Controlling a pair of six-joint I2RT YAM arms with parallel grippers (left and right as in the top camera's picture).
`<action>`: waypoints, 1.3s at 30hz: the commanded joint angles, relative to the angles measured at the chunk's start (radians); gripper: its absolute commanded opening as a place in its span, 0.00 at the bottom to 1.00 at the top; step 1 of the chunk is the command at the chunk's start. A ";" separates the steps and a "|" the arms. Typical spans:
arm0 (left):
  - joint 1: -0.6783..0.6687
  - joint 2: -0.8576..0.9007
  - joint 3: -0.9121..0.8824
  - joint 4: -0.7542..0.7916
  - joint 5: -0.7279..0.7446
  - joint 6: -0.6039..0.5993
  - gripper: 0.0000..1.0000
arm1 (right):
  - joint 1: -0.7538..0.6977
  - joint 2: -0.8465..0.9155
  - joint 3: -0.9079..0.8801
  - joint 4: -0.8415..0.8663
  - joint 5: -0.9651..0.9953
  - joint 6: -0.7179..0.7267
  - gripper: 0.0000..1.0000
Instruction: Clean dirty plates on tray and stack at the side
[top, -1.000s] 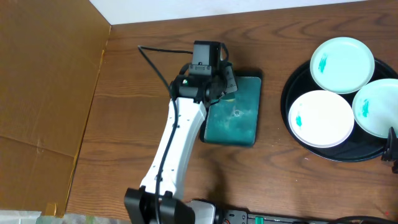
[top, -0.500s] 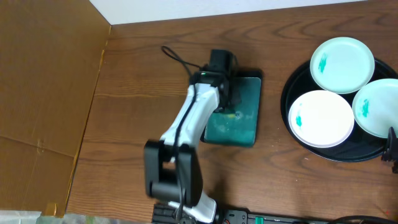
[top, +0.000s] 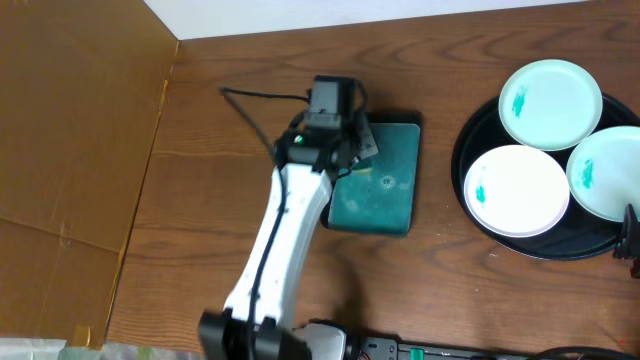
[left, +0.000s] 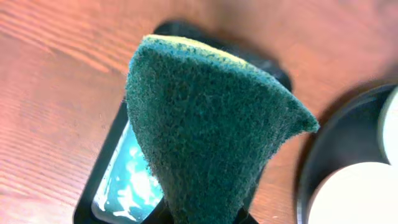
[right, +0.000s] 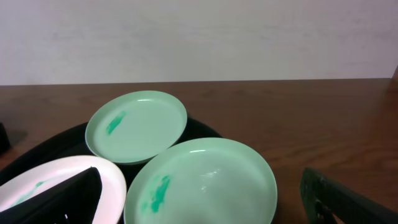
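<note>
Sitting on the right side of the table, the tray is being filled by three dirty plates, smears up, while the right gripper is being held spread wide at their edge. Over a corner of the smaller teal-green tray, a green sponge is being pinched by the left gripper.

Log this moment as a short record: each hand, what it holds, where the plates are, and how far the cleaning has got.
left hand: shut on a dark green scouring sponge, above the rectangular teal tray
right hand: open, empty, at the edge of the large round black tray
plates: three small round white plates, all on the black tray, each with a teal smear
progress: none wiped, none stacked aside
</note>
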 joint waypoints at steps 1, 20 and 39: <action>0.002 0.023 -0.018 0.006 -0.010 -0.009 0.07 | -0.006 -0.003 -0.004 -0.001 0.002 -0.012 0.99; 0.002 0.055 -0.038 0.041 0.004 -0.009 0.07 | -0.006 -0.003 -0.004 -0.001 0.002 -0.012 0.99; 0.002 0.172 -0.160 0.136 0.010 -0.009 0.07 | -0.006 -0.003 -0.004 -0.001 0.002 -0.012 0.99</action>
